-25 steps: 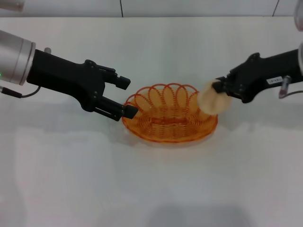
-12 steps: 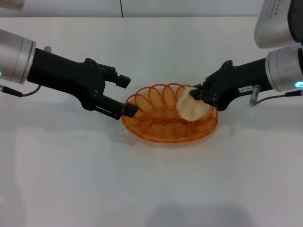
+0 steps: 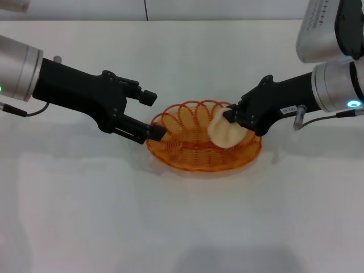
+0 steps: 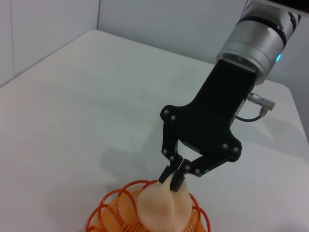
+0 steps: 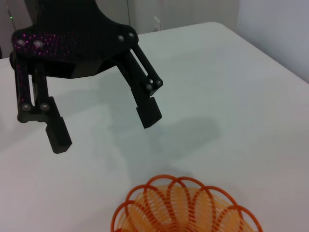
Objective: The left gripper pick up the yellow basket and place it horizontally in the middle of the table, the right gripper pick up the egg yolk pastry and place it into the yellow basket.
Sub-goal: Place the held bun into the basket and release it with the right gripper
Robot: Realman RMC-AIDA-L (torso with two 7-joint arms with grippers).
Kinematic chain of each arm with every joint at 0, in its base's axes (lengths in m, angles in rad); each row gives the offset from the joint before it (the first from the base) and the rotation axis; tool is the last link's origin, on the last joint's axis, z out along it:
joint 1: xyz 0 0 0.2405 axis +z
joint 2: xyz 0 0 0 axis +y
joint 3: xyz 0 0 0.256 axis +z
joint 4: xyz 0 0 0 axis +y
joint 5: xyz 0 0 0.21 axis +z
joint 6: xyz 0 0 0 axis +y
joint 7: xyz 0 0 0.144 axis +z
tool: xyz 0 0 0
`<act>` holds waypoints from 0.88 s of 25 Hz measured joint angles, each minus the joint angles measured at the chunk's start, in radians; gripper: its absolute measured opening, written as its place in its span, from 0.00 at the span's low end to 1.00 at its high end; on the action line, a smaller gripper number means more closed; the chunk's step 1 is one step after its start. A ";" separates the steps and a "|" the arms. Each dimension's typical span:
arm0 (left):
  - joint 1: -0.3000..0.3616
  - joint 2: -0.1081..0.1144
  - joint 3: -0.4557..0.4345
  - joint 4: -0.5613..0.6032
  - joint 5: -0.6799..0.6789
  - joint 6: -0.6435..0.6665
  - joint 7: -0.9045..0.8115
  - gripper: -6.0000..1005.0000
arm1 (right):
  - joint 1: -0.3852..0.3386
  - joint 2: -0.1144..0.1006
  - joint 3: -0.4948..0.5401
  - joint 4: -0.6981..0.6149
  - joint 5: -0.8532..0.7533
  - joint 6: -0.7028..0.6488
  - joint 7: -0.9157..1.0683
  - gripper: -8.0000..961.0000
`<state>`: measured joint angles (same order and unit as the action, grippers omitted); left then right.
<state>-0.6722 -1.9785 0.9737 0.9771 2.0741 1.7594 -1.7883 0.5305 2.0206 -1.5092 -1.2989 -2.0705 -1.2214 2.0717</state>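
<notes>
The yellow basket (image 3: 190, 149) lies lengthwise on the white table (image 3: 182, 222), near its middle. My right gripper (image 3: 230, 115) is shut on the egg yolk pastry (image 3: 225, 133) and holds it over the basket's right inner side. My left gripper (image 3: 153, 116) is open and empty just left of the basket, its lower finger close to the rim. The left wrist view shows the right gripper (image 4: 173, 178) pinching the top of the pastry (image 4: 161, 207) above the basket (image 4: 107, 213). The right wrist view shows the open left gripper (image 5: 103, 125) beyond the basket (image 5: 186, 205).
The table's far edge meets a pale wall at the back. The right arm's silver links (image 3: 333, 34) rise at the upper right. Bare table lies in front of the basket.
My right gripper has carried the pastry leftward, from outside the basket's right rim to over its inside. The left arm and the basket have not moved.
</notes>
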 joint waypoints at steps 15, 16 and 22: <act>0.000 0.000 0.000 0.000 0.003 -0.006 0.003 0.86 | 0.007 0.001 -0.009 -0.001 0.006 0.015 -0.005 0.27; 0.000 0.000 0.000 0.000 0.003 -0.007 0.003 0.86 | 0.005 0.001 -0.009 -0.005 0.006 0.016 -0.005 0.30; 0.001 0.000 -0.003 0.000 0.001 -0.010 0.003 0.86 | -0.018 -0.001 -0.003 -0.025 0.008 0.012 -0.012 0.50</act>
<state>-0.6707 -1.9782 0.9710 0.9772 2.0753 1.7494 -1.7855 0.5127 2.0192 -1.5124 -1.3241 -2.0629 -1.2095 2.0598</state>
